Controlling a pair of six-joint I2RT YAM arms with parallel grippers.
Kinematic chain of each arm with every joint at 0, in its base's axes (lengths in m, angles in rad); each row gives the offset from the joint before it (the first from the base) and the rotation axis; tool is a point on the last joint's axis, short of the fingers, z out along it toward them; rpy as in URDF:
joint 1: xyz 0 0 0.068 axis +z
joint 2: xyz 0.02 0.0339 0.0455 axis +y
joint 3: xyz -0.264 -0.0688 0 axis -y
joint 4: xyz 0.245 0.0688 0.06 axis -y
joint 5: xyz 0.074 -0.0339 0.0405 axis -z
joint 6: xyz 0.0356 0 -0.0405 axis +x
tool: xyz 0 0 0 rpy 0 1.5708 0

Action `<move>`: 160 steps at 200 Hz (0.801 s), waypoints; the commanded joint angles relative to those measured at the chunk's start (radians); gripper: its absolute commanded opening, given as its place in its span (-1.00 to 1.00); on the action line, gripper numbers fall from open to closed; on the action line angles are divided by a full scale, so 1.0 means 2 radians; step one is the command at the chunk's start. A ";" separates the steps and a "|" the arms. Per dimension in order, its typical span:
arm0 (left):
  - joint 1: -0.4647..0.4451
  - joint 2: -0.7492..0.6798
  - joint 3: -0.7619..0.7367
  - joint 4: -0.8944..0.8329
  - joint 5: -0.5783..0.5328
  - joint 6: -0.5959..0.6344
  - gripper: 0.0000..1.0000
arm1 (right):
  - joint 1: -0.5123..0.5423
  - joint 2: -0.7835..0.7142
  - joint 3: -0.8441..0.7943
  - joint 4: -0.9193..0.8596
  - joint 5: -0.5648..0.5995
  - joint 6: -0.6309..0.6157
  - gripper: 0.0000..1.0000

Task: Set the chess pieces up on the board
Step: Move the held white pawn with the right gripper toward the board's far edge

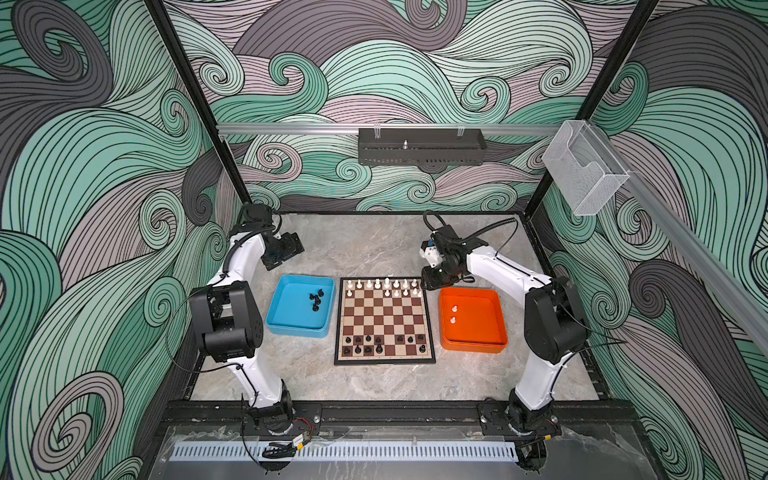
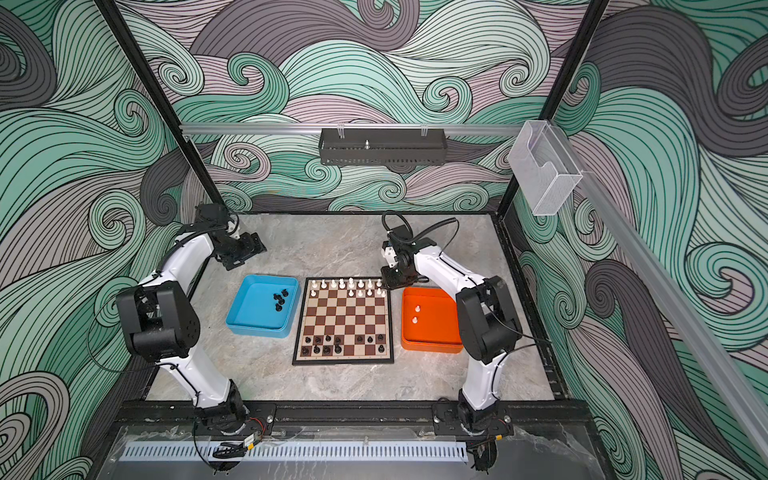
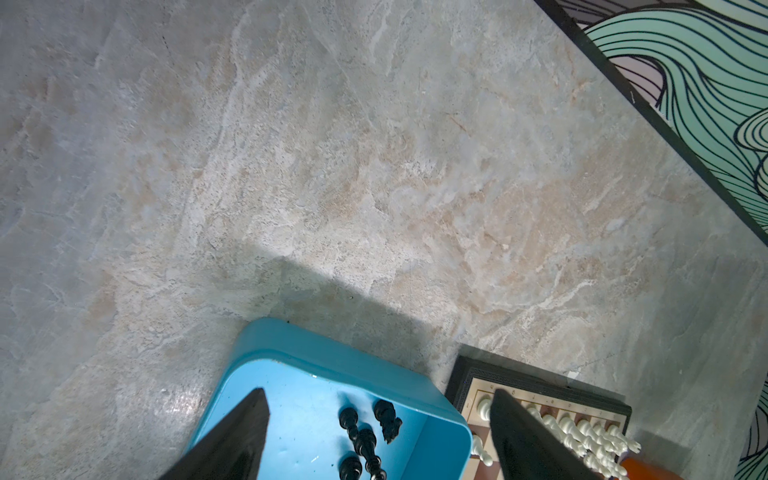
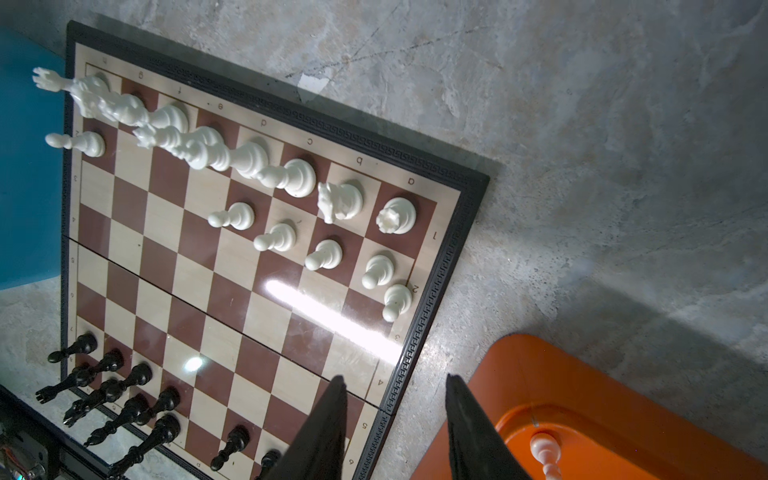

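The board (image 1: 386, 320) lies in the middle of the table. White chess pieces (image 1: 386, 284) fill its far rows and black ones (image 1: 368, 345) its near rows. My right gripper (image 1: 432, 280) hovers over the board's far right corner. In the right wrist view it (image 4: 395, 380) is open, with nothing between its fingers. A white pawn (image 4: 397, 301) stands right at the board's border. My left gripper (image 1: 286, 249) hangs behind the blue tray. In the left wrist view it (image 3: 379, 395) is wide open and empty.
The blue tray (image 1: 297, 330) left of the board holds several black pieces (image 3: 365, 440). The orange tray (image 1: 473, 347) on the right holds two white pieces (image 1: 454, 308). Black frame rails edge the marble table.
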 commanded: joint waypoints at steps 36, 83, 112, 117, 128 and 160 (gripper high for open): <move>0.008 0.003 0.004 -0.003 0.014 -0.002 0.71 | 0.000 0.007 -0.010 0.015 -0.013 -0.010 -0.17; 0.010 0.004 0.003 -0.002 0.018 -0.004 0.71 | 0.002 0.009 -0.016 0.022 -0.016 -0.010 -0.17; 0.010 0.006 0.003 -0.001 0.018 -0.005 0.71 | 0.011 0.014 -0.019 0.024 -0.011 -0.012 -0.18; 0.010 0.006 0.003 -0.001 0.018 -0.005 0.71 | 0.013 0.015 -0.019 0.024 -0.008 -0.013 -0.18; 0.010 0.006 0.003 -0.001 0.018 -0.005 0.71 | 0.018 0.018 -0.019 0.024 -0.002 -0.014 -0.19; 0.010 0.007 0.002 -0.001 0.017 -0.005 0.71 | 0.025 0.030 -0.019 0.026 0.009 -0.015 -0.21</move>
